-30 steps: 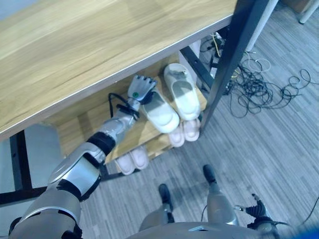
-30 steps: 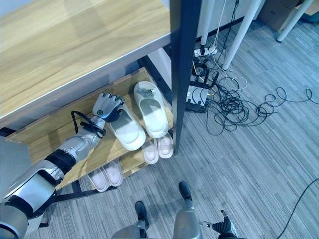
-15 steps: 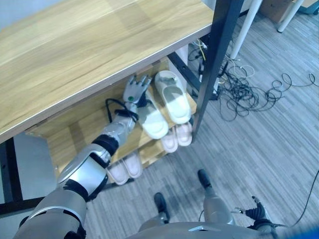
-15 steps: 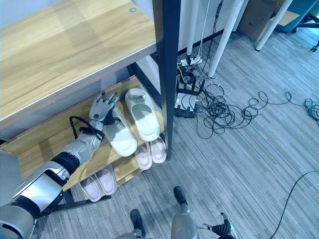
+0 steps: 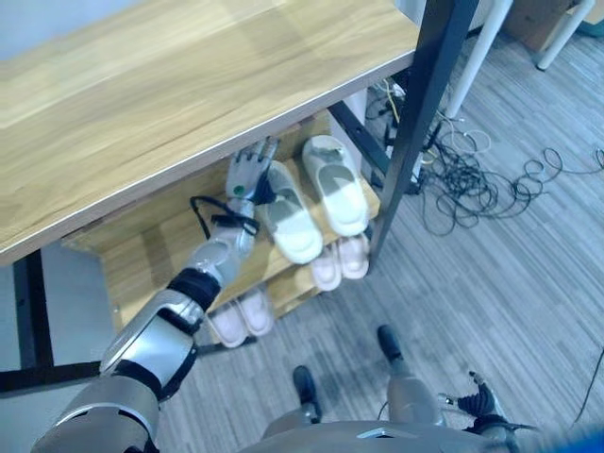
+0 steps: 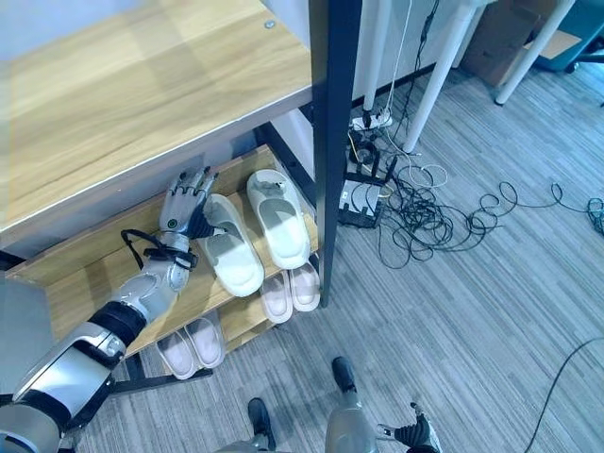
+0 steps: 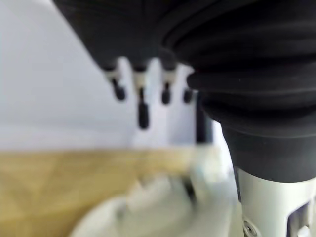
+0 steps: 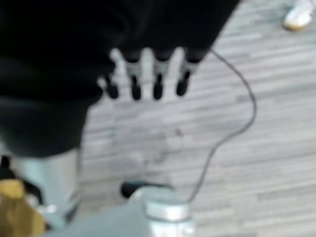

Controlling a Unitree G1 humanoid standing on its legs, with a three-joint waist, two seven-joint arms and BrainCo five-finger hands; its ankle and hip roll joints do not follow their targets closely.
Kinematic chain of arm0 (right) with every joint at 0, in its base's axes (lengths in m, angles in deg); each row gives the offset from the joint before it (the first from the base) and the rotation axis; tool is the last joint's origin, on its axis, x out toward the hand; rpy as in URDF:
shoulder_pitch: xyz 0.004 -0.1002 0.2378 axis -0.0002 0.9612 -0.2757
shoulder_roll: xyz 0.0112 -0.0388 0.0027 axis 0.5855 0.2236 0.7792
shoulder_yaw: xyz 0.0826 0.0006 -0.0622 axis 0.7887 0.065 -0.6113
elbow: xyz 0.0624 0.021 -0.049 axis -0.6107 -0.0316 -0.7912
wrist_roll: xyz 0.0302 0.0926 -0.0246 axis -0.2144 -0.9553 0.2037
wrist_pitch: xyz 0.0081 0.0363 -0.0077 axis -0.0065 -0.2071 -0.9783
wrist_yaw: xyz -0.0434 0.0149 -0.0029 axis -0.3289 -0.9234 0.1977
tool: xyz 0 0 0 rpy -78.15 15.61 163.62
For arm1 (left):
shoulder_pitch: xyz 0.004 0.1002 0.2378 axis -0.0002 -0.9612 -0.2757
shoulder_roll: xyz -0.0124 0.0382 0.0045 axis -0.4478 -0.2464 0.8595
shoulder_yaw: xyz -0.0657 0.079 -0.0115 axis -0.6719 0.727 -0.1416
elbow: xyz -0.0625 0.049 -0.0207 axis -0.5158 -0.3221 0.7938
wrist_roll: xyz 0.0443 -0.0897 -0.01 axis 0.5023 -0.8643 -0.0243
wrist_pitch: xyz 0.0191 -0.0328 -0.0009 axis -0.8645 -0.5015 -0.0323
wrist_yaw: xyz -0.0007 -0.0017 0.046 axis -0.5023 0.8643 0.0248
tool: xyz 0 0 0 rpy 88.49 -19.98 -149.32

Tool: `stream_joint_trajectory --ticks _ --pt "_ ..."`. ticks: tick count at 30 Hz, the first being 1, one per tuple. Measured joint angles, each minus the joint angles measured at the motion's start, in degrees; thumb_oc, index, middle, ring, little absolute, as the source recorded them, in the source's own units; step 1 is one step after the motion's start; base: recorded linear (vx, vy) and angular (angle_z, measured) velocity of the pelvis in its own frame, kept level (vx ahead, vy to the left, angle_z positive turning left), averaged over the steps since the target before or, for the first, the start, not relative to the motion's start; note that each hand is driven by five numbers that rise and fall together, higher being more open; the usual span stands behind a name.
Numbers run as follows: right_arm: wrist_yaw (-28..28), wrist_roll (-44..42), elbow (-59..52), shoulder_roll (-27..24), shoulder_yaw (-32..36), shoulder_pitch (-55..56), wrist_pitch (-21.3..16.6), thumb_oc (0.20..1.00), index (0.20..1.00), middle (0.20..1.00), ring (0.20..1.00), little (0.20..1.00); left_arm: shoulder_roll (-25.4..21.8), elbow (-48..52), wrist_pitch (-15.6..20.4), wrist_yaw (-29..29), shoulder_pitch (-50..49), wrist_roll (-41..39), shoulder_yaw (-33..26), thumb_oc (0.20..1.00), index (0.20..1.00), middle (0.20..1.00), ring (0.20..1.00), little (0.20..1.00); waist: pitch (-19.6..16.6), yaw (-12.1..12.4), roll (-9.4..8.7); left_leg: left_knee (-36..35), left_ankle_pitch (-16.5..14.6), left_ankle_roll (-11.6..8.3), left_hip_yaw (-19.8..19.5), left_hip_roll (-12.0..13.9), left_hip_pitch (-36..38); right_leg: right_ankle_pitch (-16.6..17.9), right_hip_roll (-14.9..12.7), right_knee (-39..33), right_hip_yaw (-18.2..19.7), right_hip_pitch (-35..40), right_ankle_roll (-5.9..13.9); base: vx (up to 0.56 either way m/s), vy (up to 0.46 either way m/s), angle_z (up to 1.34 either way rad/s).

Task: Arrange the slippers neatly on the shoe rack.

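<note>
**Left hand beside the white slippers on the middle shelf**

We can read no writing or label on anything here; the slippers and the rack show no print that we can make out.

We see two large white slippers on the middle shelf of the wooden shoe rack, lying side by side and nearly touching. The left slipper is angled slightly, and the right slipper lies close to the black upright post. Our left hand is under the top board, just beside the left slipper's back end. Its fingers are straight and slightly spread, pointing towards the back of the shelf; they are curled round nothing. We cannot tell whether the thumb side touches the slipper.

Two pairs of small pink slippers sit on the lowest shelf.

Our right hand hangs over the grey floor, fingers straight and holding nothing.
</note>
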Motion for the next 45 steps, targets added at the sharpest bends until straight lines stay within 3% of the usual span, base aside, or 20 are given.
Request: stream_joint_trajectory --ticks 7,14,20,27,45 --pt "0.9 -1.4 0.4 1.5 1.2 -0.2 1.1 1.0 1.0 1.0 1.0 1.0 -1.1 8.6 2.7 0.5 -10.3 -5.9 -7.3 1.0 1.0 1.0 1.0 1.0 0.3 2.4 -0.83 0.0 0.2 0.18 -1.1 0.0 -0.1 -0.7 -0.3 -0.3 -1.1 0.4 0.01 0.0 0.009 0.08" --pt "1.0 -1.6 -0.1 1.8 1.3 -0.5 1.5 1.0 1.0 1.0 1.0 1.0 -1.0 11.2 5.2 -0.2 -15.5 -9.7 -10.3 1.0 1.0 1.0 1.0 1.0 0.4 2.5 -0.9 0.0 0.2 0.23 -2.2 -0.2 1.1 -0.5 -0.4 0.0 -2.8 2.3 0.08 -0.01 0.013 0.09" --pt "1.8 -2.1 0.7 1.9 1.8 -1.4 2.2 1.0 1.0 1.0 1.0 1.0 1.1 10.1 6.5 -4.0 -16.9 -12.1 -8.1 1.0 1.0 1.0 1.0 1.0 0.2 2.9 -0.85 0.0 -0.1 0.28 -2.6 -0.3 2.3 -1.7 -0.8 -0.3 -3.3 3.7 -0.62 0.01 -0.001 0.03" --pt "2.2 -2.6 0.6 1.7 1.7 -1.5 2.7 1.0 1.0 1.0 1.0 1.0 2.5 9.6 8.1 -10.6 -17.1 -14.9 -4.4 1.0 1.0 1.0 1.0 1.0 -0.8 3.0 0.05 0.0 0.0 0.25 -2.6 -0.3 2.5 -1.1 -0.6 -0.2 -3.2 3.8 -0.14 0.0 -0.001 -0.01" --pt "2.2 -2.6 0.7 1.8 1.2 -1.3 3.2 1.0 1.0 1.0 1.0 1.0 5.1 2.4 8.5 -13.0 -16.6 -14.3 1.3 1.0 1.0 1.0 1.0 1.0 -2.9 2.3 -0.25 0.0 0.1 0.31 -2.5 -0.2 2.4 -1.1 -0.5 -0.3 -3.0 3.6 -0.07 0.0 -0.003 0.0"
